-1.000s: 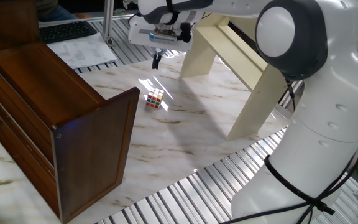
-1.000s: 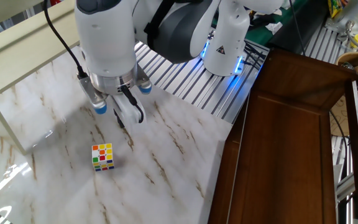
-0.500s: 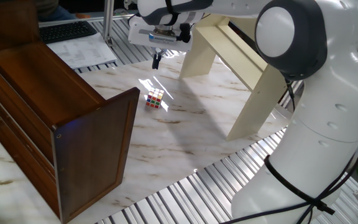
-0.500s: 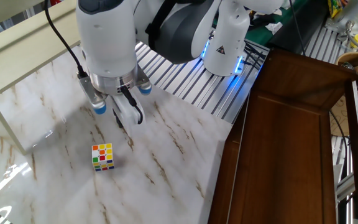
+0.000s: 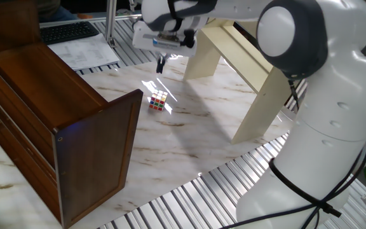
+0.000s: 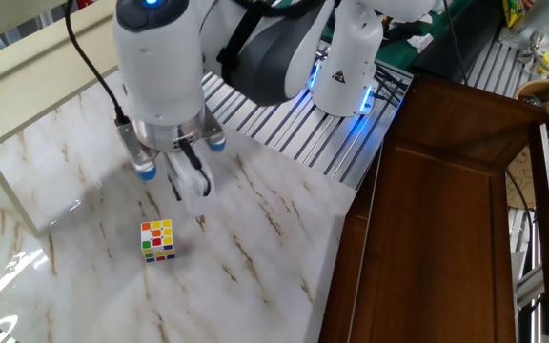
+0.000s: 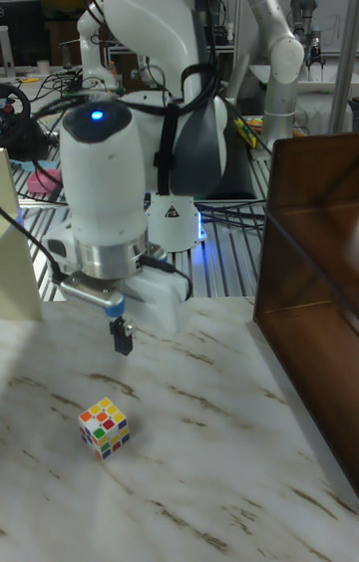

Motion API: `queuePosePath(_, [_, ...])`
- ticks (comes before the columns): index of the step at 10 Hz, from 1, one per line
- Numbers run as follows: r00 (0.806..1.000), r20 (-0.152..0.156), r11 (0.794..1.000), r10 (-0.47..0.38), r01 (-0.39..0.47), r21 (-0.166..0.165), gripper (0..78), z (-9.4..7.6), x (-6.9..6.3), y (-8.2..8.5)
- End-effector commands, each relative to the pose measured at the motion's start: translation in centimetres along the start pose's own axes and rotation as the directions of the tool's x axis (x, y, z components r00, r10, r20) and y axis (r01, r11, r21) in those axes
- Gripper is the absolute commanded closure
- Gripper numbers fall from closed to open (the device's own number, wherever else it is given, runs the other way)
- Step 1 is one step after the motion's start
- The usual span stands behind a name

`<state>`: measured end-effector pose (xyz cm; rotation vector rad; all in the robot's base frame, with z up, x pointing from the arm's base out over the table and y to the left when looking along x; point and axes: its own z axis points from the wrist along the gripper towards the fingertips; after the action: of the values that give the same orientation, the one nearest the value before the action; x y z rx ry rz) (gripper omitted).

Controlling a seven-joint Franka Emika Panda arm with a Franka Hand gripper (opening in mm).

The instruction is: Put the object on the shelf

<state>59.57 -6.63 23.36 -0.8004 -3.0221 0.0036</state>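
The object, a small multicoloured cube (image 5: 158,101) (image 6: 158,240) (image 7: 105,426), rests on the marble table top with nothing touching it. My gripper (image 5: 160,63) (image 6: 187,183) (image 7: 123,336) hangs above the table a little behind the cube, toward the robot base, and points down. Its fingers are pressed together and hold nothing. The cream shelf (image 5: 246,57) (image 6: 27,67) stands on the table beyond the cube, its boards bare; only its edge (image 7: 14,253) shows in the tall view.
A large dark brown cabinet (image 5: 62,127) (image 6: 446,210) (image 7: 314,253) stands close beside the cube, opposite the shelf. Ribbed metal slats (image 5: 189,203) border the marble top. Papers and a keyboard (image 5: 68,32) lie behind the cabinet.
The hand has shifted slightly, down and away from the cabinet, with its wrist turned a little. The cube has not moved.
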Motion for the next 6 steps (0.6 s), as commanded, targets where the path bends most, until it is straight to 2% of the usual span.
queuePosePath(1, [0.998,0.026,0.998,0.063,-0.063,-0.008,77.6,3.0,-0.6,-0.4])
queuePosePath(3, [0.996,0.038,0.997,0.075,-0.074,-0.014,77.6,3.6,-0.5,-0.2])
queuePosePath(4, [0.995,0.048,0.996,0.088,-0.087,-0.022,77.6,5.0,-0.5,0.2])
queuePosePath(6, [0.994,0.06,0.995,0.095,-0.094,-0.03,77.6,5.8,-0.7,0.6])
